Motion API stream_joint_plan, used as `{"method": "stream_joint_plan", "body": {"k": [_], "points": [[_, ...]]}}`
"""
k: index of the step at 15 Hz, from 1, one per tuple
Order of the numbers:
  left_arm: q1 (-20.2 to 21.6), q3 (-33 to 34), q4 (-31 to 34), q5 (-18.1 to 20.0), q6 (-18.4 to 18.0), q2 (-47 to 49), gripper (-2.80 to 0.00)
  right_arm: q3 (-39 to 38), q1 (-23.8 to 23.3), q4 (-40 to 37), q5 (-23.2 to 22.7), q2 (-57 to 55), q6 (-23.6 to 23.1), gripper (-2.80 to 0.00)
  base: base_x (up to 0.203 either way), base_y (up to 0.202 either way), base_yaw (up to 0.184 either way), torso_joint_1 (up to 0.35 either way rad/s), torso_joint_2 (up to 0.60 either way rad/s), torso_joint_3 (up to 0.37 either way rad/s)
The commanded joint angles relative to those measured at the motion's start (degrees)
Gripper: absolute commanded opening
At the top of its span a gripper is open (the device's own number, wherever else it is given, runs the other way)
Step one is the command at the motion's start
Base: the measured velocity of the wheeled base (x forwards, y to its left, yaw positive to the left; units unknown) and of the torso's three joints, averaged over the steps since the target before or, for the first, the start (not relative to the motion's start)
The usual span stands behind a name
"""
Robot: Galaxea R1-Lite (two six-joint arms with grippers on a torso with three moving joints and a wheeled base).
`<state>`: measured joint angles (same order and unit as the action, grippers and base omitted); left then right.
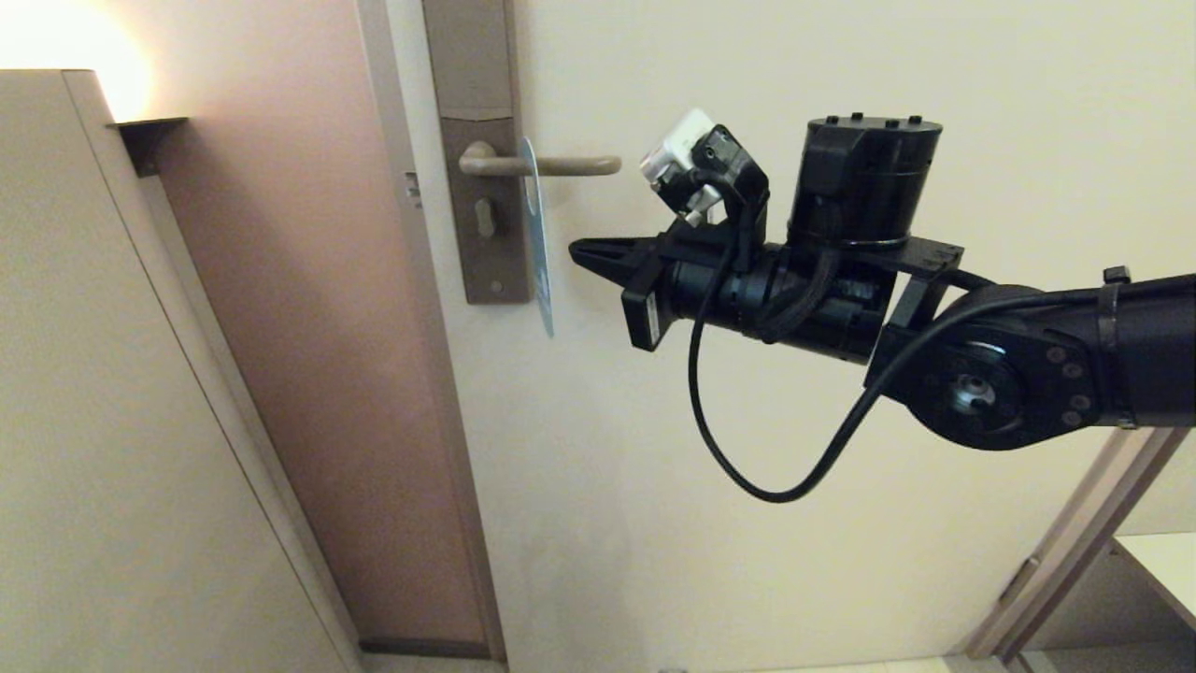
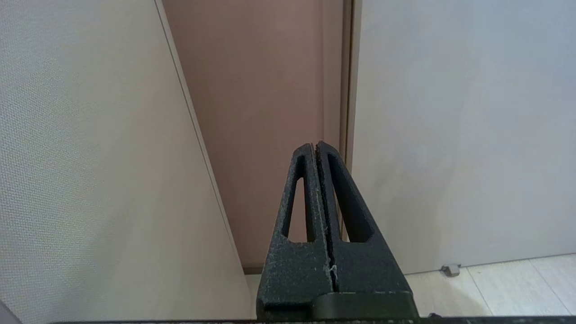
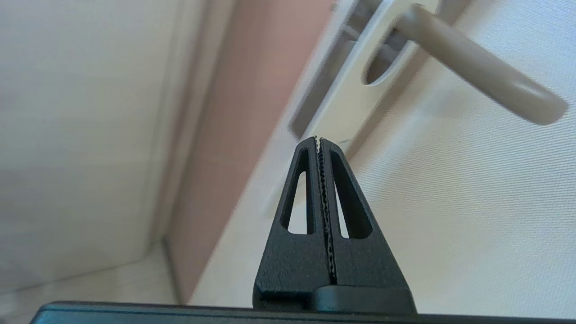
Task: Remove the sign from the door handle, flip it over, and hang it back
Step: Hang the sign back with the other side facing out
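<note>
The sign (image 1: 540, 271) hangs edge-on from the door handle (image 1: 570, 166), a beige lever on a tall brownish plate (image 1: 481, 224). My right gripper (image 1: 575, 250) is shut and empty, level with the sign's lower half and a short way to its right, not touching it. In the right wrist view the sign (image 3: 333, 117) shows a pale face with an oval hole round the door handle (image 3: 477, 76), just beyond my shut right gripper (image 3: 318, 140). My left gripper (image 2: 315, 146) is shut on nothing, low down and out of the head view, facing the door's edge.
The cream door (image 1: 794, 467) fills the middle, with its frame (image 1: 420, 374) and a pinkish-brown wall (image 1: 308, 327) to the left. A pale panel (image 1: 112, 421) stands at far left. A door stop (image 2: 450, 269) sits on the floor. The door's hinge-side frame and a pale shelf show at lower right.
</note>
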<state>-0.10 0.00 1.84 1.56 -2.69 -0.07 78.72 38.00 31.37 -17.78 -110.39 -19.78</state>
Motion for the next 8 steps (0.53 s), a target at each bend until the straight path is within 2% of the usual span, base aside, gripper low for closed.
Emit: {"method": "stream_joint_plan", "body": {"k": [1, 4, 8], "points": [[0.0, 0.0, 0.0, -0.1, 0.0, 0.1, -2.80, 1.6, -0.3, 1.7, 0.2, -3.5, -0.4, -2.80, 0.000, 0.000, 0.000, 0.000, 0.00, 0.000], [0.0, 0.0, 0.0, 0.1, 0.0, 0.1, -2.80, 3.1, -0.2, 7.1, 2.3, -8.2, -0.8, -2.80, 0.000, 0.000, 0.000, 0.000, 0.00, 0.000], [0.0, 0.0, 0.0, -0.1, 0.0, 0.1, -2.80, 7.9, 0.4, 9.4, 3.1, -13.0, -0.7, -2.80, 0.000, 0.000, 0.000, 0.000, 0.00, 0.000]]}}
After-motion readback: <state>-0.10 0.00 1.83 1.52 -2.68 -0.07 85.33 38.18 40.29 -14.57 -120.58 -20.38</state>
